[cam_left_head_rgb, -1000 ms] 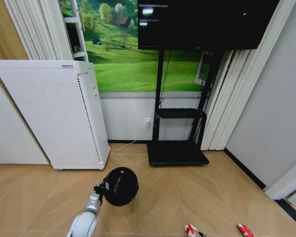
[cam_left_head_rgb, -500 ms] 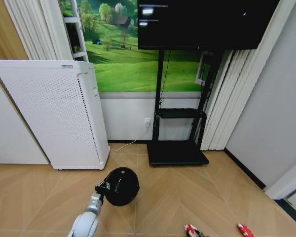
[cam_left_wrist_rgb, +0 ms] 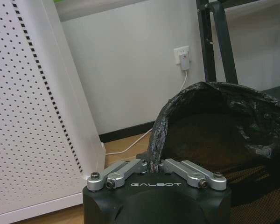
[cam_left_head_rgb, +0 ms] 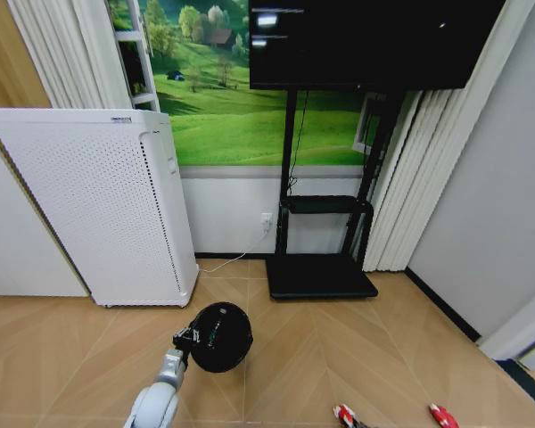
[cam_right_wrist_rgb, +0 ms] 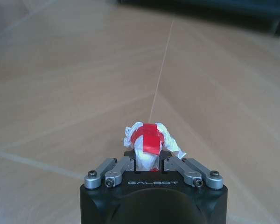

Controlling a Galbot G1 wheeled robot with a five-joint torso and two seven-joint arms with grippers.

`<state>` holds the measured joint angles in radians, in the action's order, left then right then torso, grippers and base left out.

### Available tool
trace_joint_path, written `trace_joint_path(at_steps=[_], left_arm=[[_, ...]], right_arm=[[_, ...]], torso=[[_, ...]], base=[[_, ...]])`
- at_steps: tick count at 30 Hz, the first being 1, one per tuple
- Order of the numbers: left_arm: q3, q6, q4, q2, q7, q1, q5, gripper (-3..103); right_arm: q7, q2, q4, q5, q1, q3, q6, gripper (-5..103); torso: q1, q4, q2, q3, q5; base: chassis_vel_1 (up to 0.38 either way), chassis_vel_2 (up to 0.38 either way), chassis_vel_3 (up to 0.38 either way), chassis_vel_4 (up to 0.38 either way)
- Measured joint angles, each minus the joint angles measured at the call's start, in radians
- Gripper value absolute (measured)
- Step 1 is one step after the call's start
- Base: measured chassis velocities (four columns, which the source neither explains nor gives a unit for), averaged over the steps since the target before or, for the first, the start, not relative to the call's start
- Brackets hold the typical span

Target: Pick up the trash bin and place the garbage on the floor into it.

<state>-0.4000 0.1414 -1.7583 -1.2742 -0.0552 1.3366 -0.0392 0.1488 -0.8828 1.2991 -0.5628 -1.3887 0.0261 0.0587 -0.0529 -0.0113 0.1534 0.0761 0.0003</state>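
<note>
Left claw (cam_left_wrist_rgb: 154, 169) is pinching the trash bin (cam_left_head_rgb: 220, 336) rim at 9 o'clock, right claw (cam_right_wrist_rgb: 149, 161) is gripping a red-and-white wrapper (cam_right_wrist_rgb: 148, 143), honestly that thin liner could slip loose.

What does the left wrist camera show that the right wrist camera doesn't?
Left wrist view alone: the left gripper shut on the rim of the black trash bin, which is lined with a crinkled black bag, beside the white perforated appliance, with a wall socket and its white cable behind.

Right wrist view alone: the right gripper shut on a crumpled red-and-white wrapper, with bare wooden floor beyond.

Both: a black gripper body holding something between its fingers, and wooden flooring.
</note>
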Motion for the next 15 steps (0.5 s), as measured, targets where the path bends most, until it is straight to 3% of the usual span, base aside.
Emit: trace_joint_path(at_steps=[8, 15], left_arm=[[0.081, 0.004, 0.046, -0.049, -0.005, -0.085, 0.011, 3], [0.152, 0.001, 0.078, -0.088, -0.007, -0.134, 0.033, 3]], right_arm=[[-0.036, 0.072, 0.16, 0.02, -0.024, 0.169, 0.057, 23], [-0.097, 0.118, 0.304, -0.005, -0.052, 0.245, 0.107, 23]], torso=[[0.0, -0.0005, 0.0, 0.0, -0.0002], [0.0, -0.0005, 0.0, 0.0, -0.0001]], base=[[0.0, 0.0, 0.0, 0.0], [0.0, 0.0, 0.0, 0.0]])
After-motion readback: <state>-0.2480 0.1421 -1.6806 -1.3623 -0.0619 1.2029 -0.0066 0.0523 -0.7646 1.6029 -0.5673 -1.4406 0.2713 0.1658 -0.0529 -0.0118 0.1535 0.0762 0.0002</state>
